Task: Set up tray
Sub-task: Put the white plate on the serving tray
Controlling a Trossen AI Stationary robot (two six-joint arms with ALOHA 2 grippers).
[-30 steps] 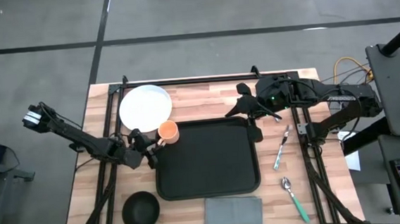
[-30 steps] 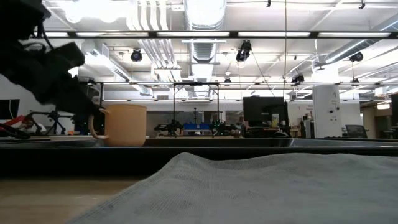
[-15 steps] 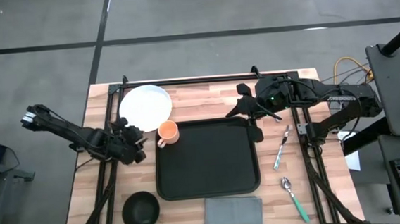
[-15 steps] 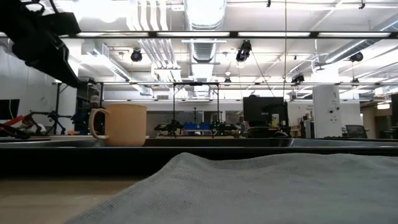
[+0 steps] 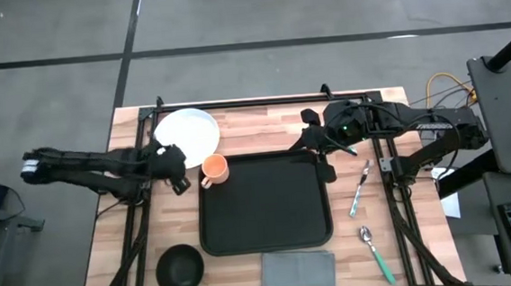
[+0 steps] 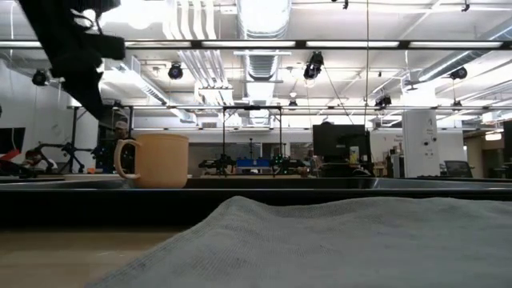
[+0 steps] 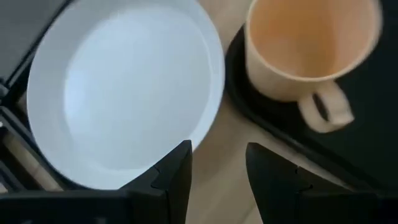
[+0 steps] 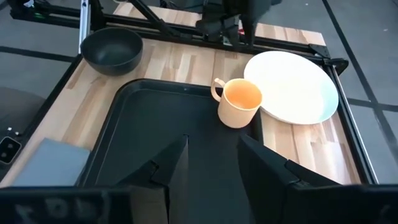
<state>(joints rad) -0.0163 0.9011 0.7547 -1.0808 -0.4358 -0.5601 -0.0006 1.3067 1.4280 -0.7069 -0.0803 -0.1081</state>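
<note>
Setting up the tray (image 5: pixel 262 204), barely begun: only the cup (image 5: pixel 215 170) stands on it, at one far corner.
Plate (image 5: pixel 186 136), bowl (image 5: pixel 179 268), napkin (image 5: pixel 298 271), fork (image 5: pixel 359 190) and spoon (image 5: pixel 374 253) lie on the bench (image 5: pixel 361 108) around it. Left gripper (image 5: pixel 172 160) hovers by the plate, fingers open, empty; right gripper (image 5: pixel 327 168) waits over the tray's other far corner, fingers open.

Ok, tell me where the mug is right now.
In the high view the mug stands in the tray's far left corner, right beside the white plate, with the left pincer just to its left.
</note>
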